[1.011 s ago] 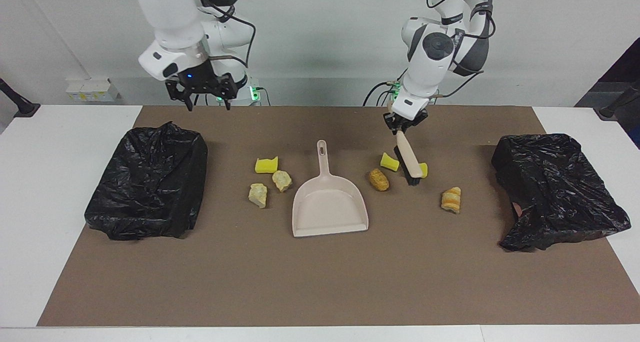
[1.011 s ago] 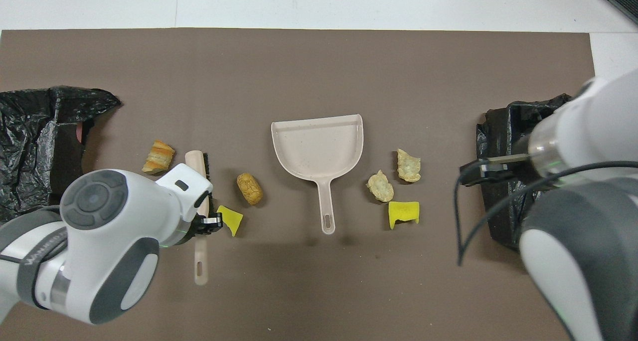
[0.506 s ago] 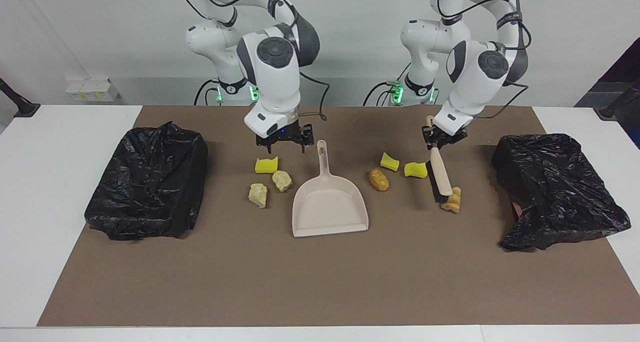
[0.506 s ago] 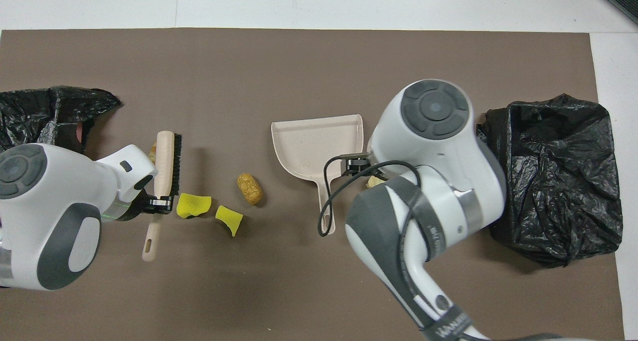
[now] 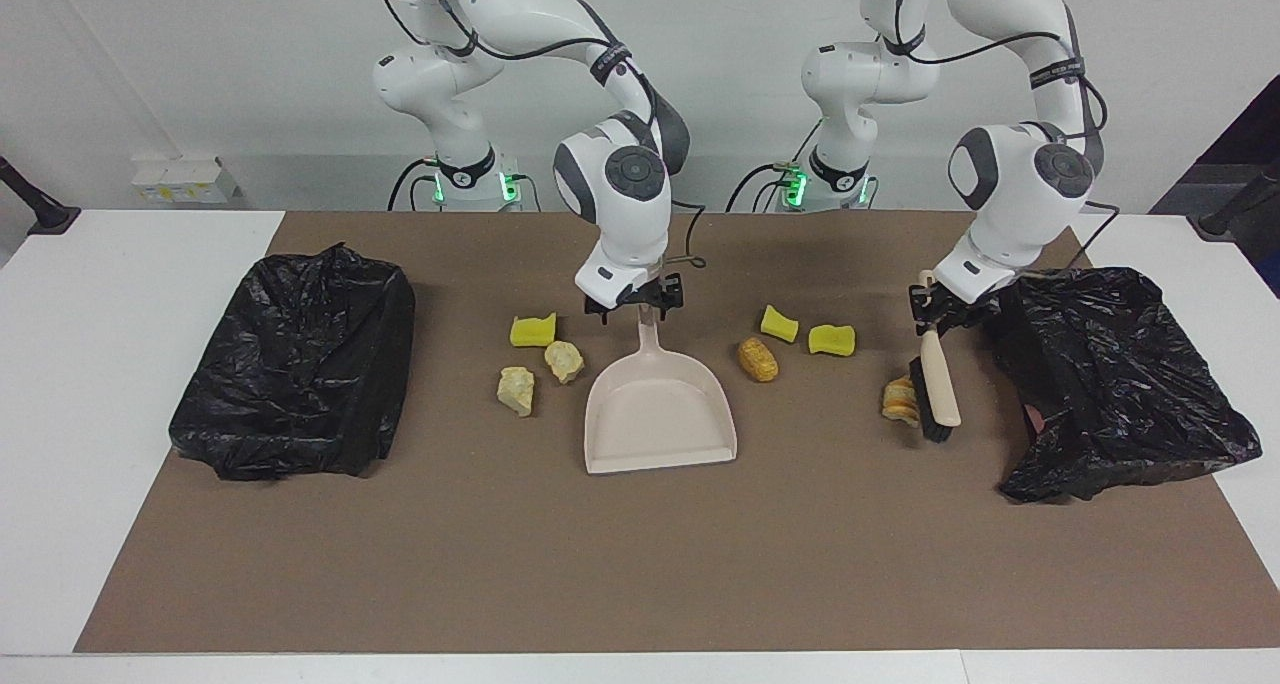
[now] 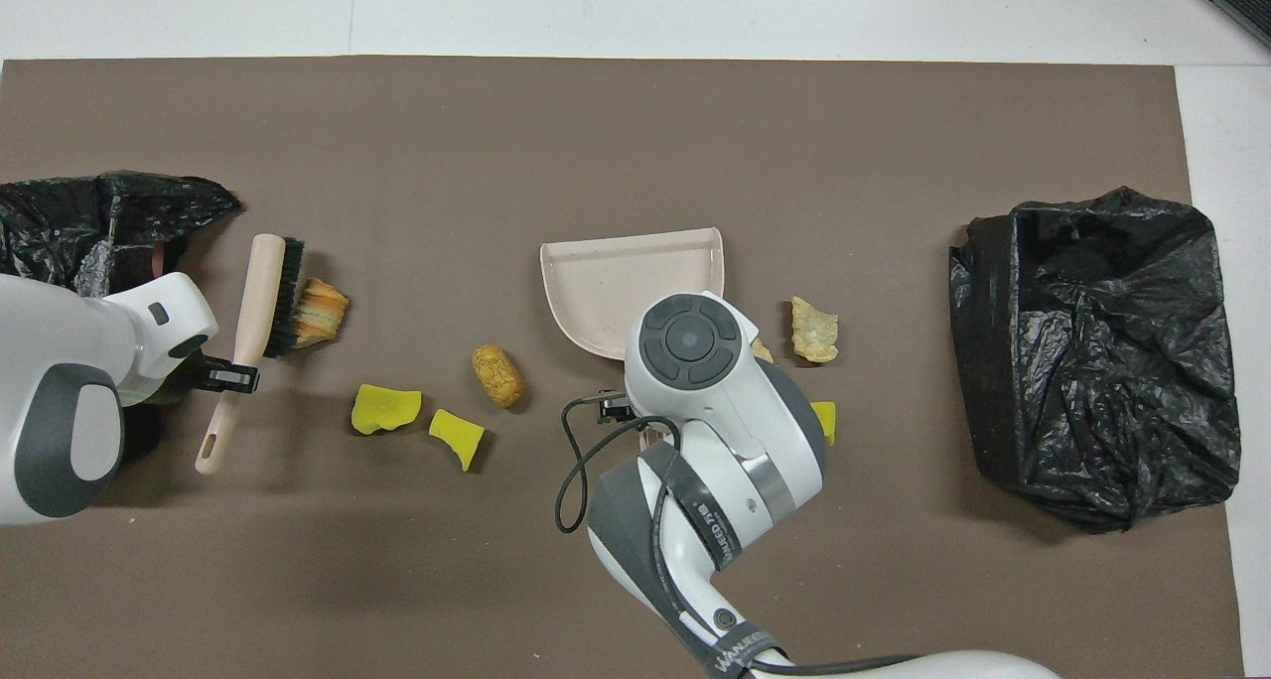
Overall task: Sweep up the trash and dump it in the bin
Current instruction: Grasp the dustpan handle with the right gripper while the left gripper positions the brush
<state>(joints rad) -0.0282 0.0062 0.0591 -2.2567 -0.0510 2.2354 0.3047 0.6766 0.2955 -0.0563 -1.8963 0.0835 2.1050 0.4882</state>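
Change shows in both arms over the past second. At the right arm's end of the table point(image 5: 100, 364), a black-bagged bin point(image 5: 295, 364) sits well apart from the right jaws. A second ago these hung up near the robot's base; they have now come down over the tip of the dustpan point(image 5: 660, 414) handle. They stand spread, and I cannot make out any grip on the handle yet. The right arm is folded over with its elbow high and its wrist pointing steeply down. Beside these jaws, toward the right arm's end, lie a yellow sponge piece point(image 5: 532, 330) and two pale lumps point(image 5: 564, 361) point(image 5: 516, 390). Between the two sets of jaws lie a brown bread-like chunk point(image 5: 757, 359) and two more yellow sponge pieces point(image 5: 779, 323) point(image 5: 831, 339). The left jaws are pinched on the handle of the brush point(image 5: 938, 394). They have carried it from among those sponges past the striped orange chunk point(image 5: 900, 401), so the bristles now touch that chunk on the face turned away from the dustpan. I judge this sets up a stroke toward the pan, with the pan about to be steadied. All the trash is on the mat and none is in the pan. The left arm reaches out low with its wrist tilted, and a second bagged bin point(image 5: 1110, 374) lies just beside its jaws.
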